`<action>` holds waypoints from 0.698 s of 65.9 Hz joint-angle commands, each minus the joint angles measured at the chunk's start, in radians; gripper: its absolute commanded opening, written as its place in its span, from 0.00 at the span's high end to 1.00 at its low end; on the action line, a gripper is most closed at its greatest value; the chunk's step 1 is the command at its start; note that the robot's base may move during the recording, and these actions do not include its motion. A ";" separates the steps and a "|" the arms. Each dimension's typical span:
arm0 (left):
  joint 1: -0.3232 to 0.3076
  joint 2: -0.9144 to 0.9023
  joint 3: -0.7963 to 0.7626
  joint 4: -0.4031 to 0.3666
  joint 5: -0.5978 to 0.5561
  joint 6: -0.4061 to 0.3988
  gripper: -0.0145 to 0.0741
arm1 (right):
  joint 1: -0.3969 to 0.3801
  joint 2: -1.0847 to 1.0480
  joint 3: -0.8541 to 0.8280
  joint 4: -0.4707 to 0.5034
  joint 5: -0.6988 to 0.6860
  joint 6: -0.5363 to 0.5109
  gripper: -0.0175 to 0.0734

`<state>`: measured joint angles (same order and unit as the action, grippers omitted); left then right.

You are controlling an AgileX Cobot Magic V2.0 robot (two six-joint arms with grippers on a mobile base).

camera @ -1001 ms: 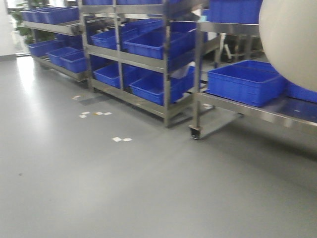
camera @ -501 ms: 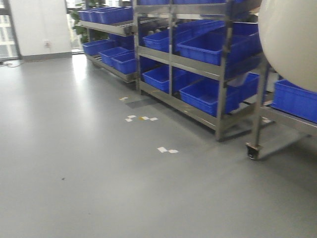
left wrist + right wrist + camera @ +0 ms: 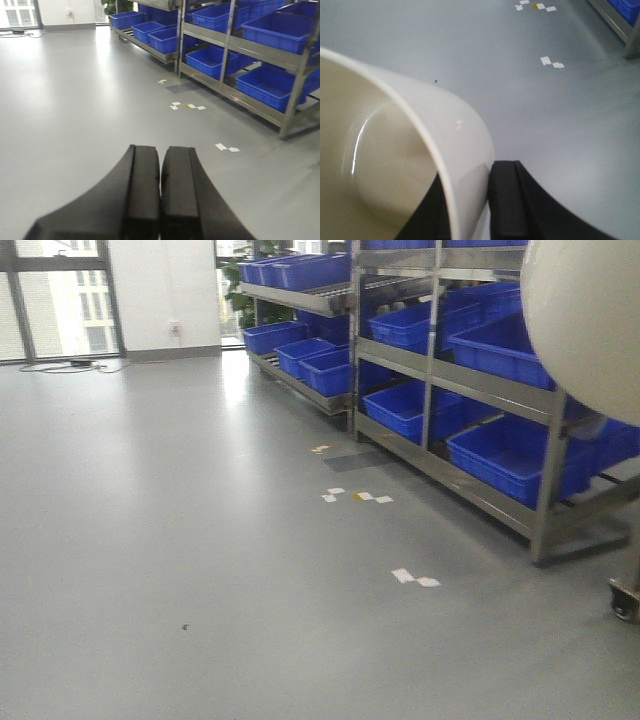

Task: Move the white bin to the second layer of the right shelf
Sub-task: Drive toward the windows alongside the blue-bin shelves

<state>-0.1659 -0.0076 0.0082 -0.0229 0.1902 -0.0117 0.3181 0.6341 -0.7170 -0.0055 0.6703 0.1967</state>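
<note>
On the front camera I see only a rounded part of the white bin (image 3: pixel 585 320). The top and right edges cut off the rest, and it hides part of the shelf rack (image 3: pixel 547 490) behind it. A caster wheel (image 3: pixel 625 598) is half outside the picture at the right edge. The dark speck (image 3: pixel 184 626) on the floor is too small for me to identify. In the right wrist view the bin's mouth runs out at the left and bottom edges, and its wall covers one side of the right gripper (image 3: pixel 467 197). The bottom edge cuts off the left gripper (image 3: pixel 161 170).
</note>
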 commanded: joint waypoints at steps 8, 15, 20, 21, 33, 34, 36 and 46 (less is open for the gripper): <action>-0.007 -0.015 0.027 -0.001 -0.090 -0.010 0.74 | -0.005 -0.001 -0.031 -0.003 -0.086 -0.005 0.75; -0.007 -0.015 0.027 -0.001 -0.090 -0.010 0.74 | -0.005 -0.001 -0.031 -0.003 -0.086 -0.005 0.75; -0.007 -0.015 0.027 -0.001 -0.090 -0.010 0.74 | -0.005 -0.001 -0.031 -0.003 -0.086 -0.005 0.75; -0.007 -0.015 0.027 -0.001 -0.090 -0.010 0.74 | -0.005 -0.001 -0.031 -0.003 -0.086 -0.005 0.75; -0.007 -0.015 0.027 -0.001 -0.090 -0.010 0.74 | -0.005 -0.001 -0.031 -0.003 -0.086 -0.005 0.75; -0.007 -0.015 0.027 -0.001 -0.090 -0.010 0.74 | -0.005 -0.001 -0.031 -0.003 -0.086 -0.005 0.75; -0.007 -0.015 0.027 -0.001 -0.090 -0.010 0.74 | -0.005 -0.001 -0.031 -0.003 -0.086 -0.005 0.75; -0.007 -0.015 0.027 -0.001 -0.090 -0.010 0.74 | -0.005 -0.001 -0.031 -0.003 -0.086 -0.005 0.75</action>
<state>-0.1659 -0.0076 0.0082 -0.0229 0.1902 -0.0117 0.3181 0.6341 -0.7170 -0.0055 0.6713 0.1967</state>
